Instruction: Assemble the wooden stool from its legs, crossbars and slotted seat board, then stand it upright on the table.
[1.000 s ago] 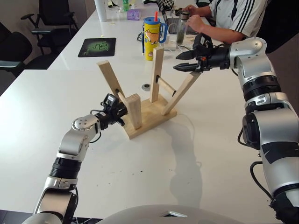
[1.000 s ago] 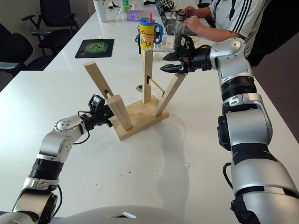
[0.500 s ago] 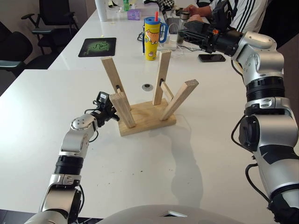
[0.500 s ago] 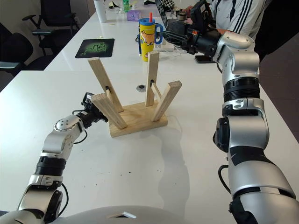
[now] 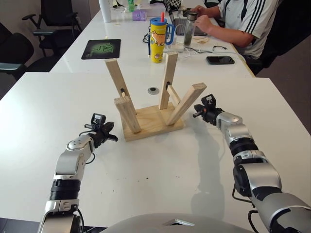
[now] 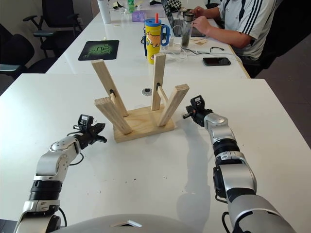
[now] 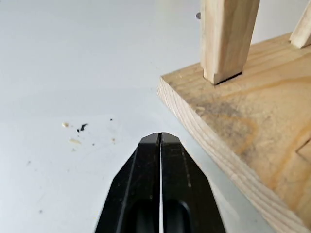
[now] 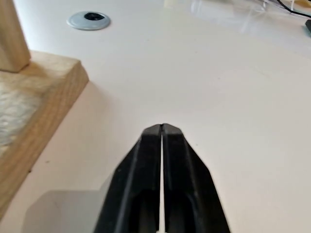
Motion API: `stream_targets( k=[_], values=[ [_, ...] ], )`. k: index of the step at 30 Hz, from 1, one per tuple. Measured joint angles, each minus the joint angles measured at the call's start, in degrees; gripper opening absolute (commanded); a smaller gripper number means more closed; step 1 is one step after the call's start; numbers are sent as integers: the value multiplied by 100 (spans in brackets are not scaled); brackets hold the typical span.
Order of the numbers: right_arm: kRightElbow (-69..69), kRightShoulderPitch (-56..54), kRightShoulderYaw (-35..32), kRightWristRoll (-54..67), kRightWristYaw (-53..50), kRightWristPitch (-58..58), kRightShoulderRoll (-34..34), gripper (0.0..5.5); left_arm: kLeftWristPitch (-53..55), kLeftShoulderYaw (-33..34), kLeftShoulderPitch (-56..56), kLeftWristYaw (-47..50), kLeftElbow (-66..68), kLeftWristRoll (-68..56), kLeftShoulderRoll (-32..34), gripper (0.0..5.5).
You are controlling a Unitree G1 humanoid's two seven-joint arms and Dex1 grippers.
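left gripper [image 5: 112,134]: just left of the stool [image 5: 154,116]; tips pinched together on nothing; aimed at the seat board [image 5: 146,131], a little apart from its left edge
stool: upside down between the two grippers; seat board flat on the table [image 5: 160,170], long side running left to right; legs [image 5: 118,77] splay upward; a crossbar [image 5: 173,93] joins the right pair
right gripper [image 5: 195,111]: just right of the stool, clenched and empty; beside the leaning right leg [image 5: 187,103], probably not touching
next move: likely flipping the stool; right gripper sits nearer a leg
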Motion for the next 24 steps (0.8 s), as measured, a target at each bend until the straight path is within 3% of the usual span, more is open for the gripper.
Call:
stream_targets(
  k=[8, 15, 24],
  values=[
    [-1975, 1108, 453, 147, 729, 930, 20, 3, 645, -388, 159, -5, -756, -65, -149, 0],
    [-3484, 1982, 790, 153, 1136, 1681, -476, 3, 355, -535, -181, -16, -87, 106, -274, 0],
    [-4035, 2452, 545, -17, -209, 1733, -8, 3, 178, -579, -323, -76, 116, 231, -345, 0]
  ],
)
